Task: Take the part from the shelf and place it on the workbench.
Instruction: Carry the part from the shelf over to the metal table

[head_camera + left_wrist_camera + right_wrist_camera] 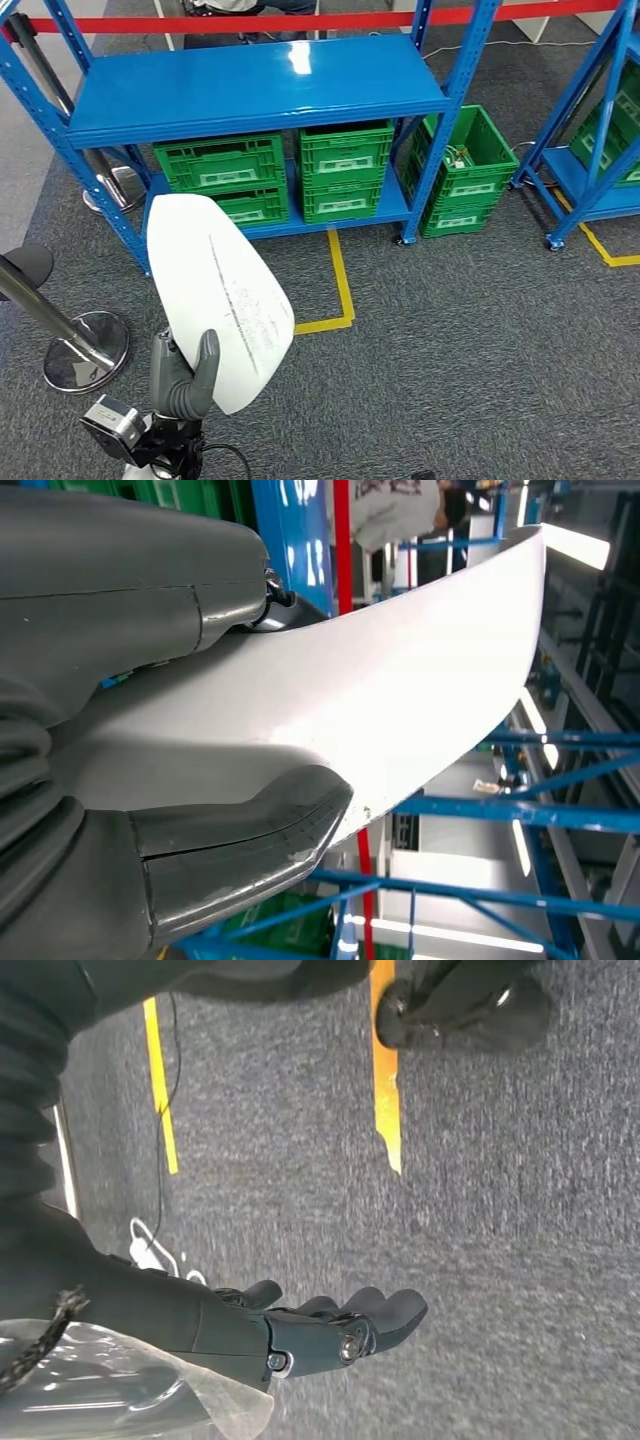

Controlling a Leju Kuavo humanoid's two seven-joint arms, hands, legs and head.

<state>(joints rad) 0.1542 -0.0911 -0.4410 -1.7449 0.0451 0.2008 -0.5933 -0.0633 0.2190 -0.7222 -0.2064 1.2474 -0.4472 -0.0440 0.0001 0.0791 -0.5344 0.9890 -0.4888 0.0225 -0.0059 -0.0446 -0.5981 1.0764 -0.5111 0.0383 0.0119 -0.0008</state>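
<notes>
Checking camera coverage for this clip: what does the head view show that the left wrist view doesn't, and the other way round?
Head view alone: the whole blue metal shelf with its green plastic crates, the grey carpet with yellow floor tape, and two chrome stanchion bases. Left wrist view alone: a close look at the grey thumb pressing the part's edge. Both share the left hand holding the curved white panel part, clear of the shelf.

A broad, curved white plastic panel [219, 300], faintly marked with a dark line and lettering, stands tilted upright in the left hand [181, 378], its lower edge clamped between the thick grey thumb [241, 850] and the fingers behind.
</notes>
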